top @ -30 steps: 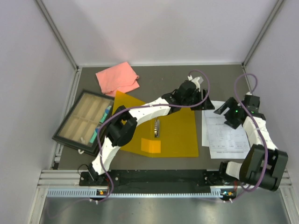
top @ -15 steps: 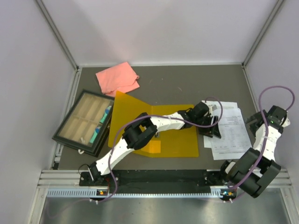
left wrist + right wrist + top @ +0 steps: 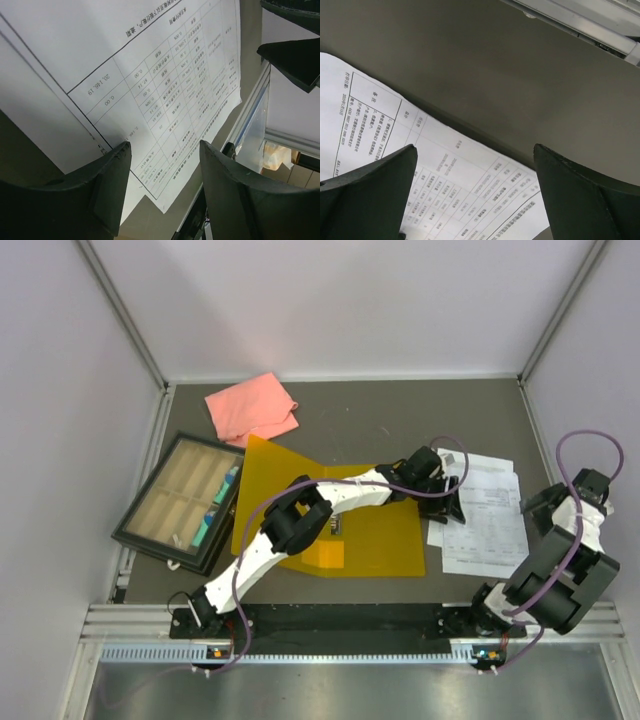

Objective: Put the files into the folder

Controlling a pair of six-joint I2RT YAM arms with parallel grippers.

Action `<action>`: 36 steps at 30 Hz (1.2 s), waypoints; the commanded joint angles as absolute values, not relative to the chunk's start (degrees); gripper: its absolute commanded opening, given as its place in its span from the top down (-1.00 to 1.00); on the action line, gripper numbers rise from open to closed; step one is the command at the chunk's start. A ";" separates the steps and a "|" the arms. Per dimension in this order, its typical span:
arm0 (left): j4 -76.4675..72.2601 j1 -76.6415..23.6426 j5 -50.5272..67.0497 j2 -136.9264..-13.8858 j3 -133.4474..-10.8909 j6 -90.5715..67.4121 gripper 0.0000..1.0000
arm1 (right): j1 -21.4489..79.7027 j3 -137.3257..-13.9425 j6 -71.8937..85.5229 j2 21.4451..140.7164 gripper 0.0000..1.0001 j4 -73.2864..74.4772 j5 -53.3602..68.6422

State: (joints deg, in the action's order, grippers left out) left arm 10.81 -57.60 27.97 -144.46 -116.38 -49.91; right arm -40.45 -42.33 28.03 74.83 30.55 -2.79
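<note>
The files (image 3: 487, 520) are white printed sheets lying fanned on the table right of centre. They also show in the left wrist view (image 3: 150, 75) and the right wrist view (image 3: 445, 190). The yellow-orange folder (image 3: 375, 535) lies open and flat just left of them, its metal clip (image 3: 336, 525) showing. My left gripper (image 3: 450, 510) is open and empty, low over the files' left edge. My right gripper (image 3: 535, 508) is open and empty at the files' right edge, its fingers (image 3: 365, 195) over the paper.
A pink cloth (image 3: 252, 407) lies at the back left. A black-framed tray (image 3: 182, 500) sits at the left edge. The right wall and metal rail (image 3: 580, 22) are close to my right arm.
My left gripper moved down and slightly toward the front at the files' left edge. My right arm pulled back to the files' right edge. The sheets have shifted slightly.
</note>
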 commanded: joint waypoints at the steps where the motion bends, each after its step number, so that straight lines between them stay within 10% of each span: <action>1: 15.73 -54.85 26.80 -147.48 -117.60 -48.16 -0.25 | -40.78 -43.86 27.42 76.55 -0.97 26.72 -0.18; 21: 17.14 -54.14 27.86 -149.50 -120.41 -47.20 -0.26 | -38.41 -42.45 26.72 79.37 -0.34 27.16 13.00; 36: 16.61 -54.14 28.21 -150.21 -120.50 -47.72 -0.26 | -37.97 -39.55 28.12 72.95 -0.33 27.42 22.15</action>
State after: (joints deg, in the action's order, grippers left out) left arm 13.30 -54.39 30.85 -146.80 -120.38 -49.54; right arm -38.63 -41.28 27.49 75.33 28.10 19.73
